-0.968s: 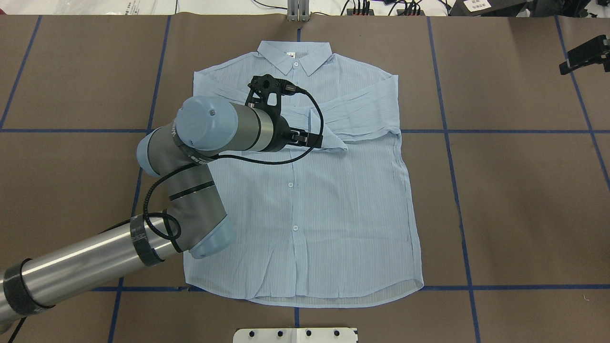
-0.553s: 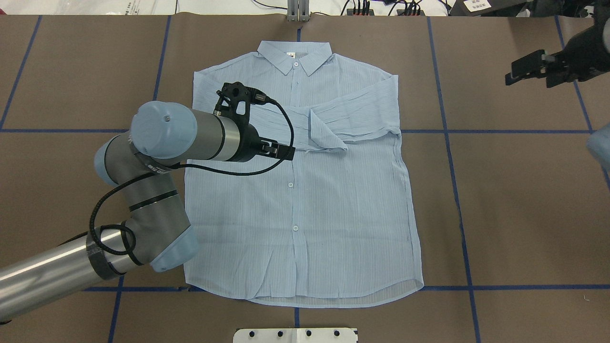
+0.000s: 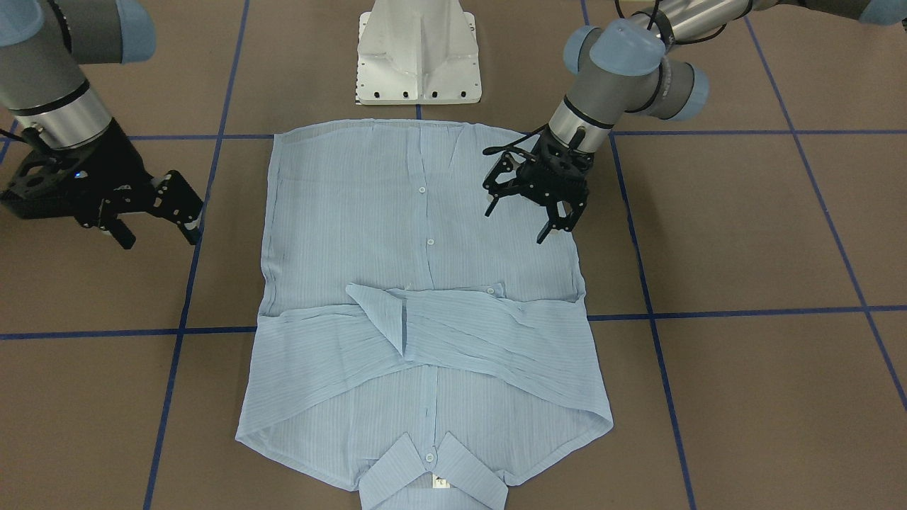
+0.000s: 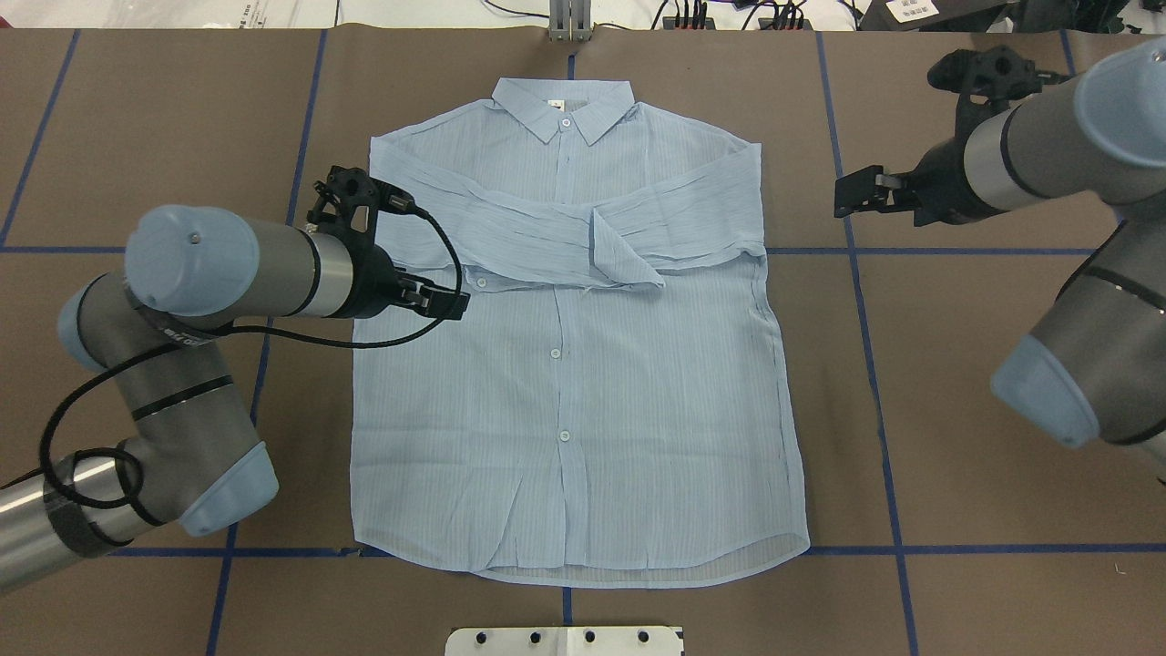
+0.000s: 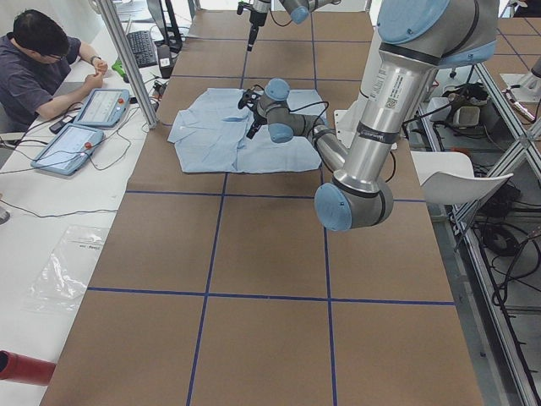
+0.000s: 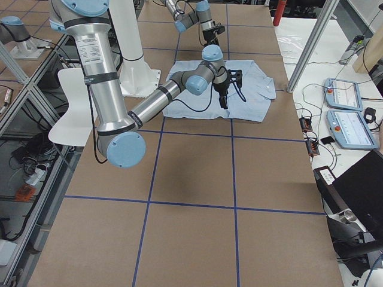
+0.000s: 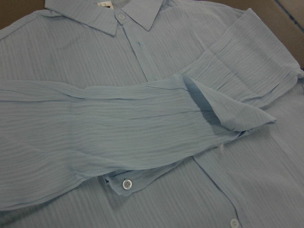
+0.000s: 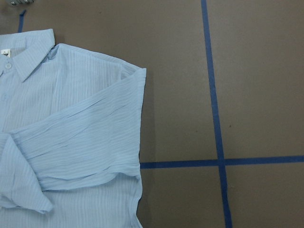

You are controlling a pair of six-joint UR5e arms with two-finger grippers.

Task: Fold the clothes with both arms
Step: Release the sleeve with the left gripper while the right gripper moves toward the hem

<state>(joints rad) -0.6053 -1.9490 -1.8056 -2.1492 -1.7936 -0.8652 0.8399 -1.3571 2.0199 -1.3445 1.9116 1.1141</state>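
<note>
**1. Change, L to R**
- L claw (image 4: 453,302): 1 s ago it is at the shirt's mid-chest, by the cuff. Now it is pulled back to the shirt's L edge, above the fabric. Fingers are spread and carry nothing.
- Shirt (image 4: 583,392): lies flat, front up, buttoned, collar (image 4: 563,105) on the far side from me. It has not shifted.
- L sleeve (image 4: 510,232): lies across the chest, released. Its cuff (image 4: 629,260) ends mid-chest with one corner turned up.
- R sleeve (image 4: 701,200): also folded inward, partly under the L one.
- R claw (image 4: 854,192): 1 s ago it is barely in view at the far R edge. Now it is near the shirt's R shoulder, just off the fabric. Fingers are spread and carry nothing.

**2. Meaning for task**
- Judgement: the sleeve stage is done. Both my claws are free and flank the shirt, one per side, which suits a two-arm body fold.
- Risk: the fabric is thin and crinkled, so the sleeves may slide when it is lifted.

**3. Surface**
- Surface (image 4: 984,410): brown sheet with a blue tape grid. The white pedestal (image 3: 418,57) is near the hem.

**4. Room**
- L side view: an operator (image 5: 38,68) sits at a bench with two tablets (image 5: 84,123) and cables.
</note>
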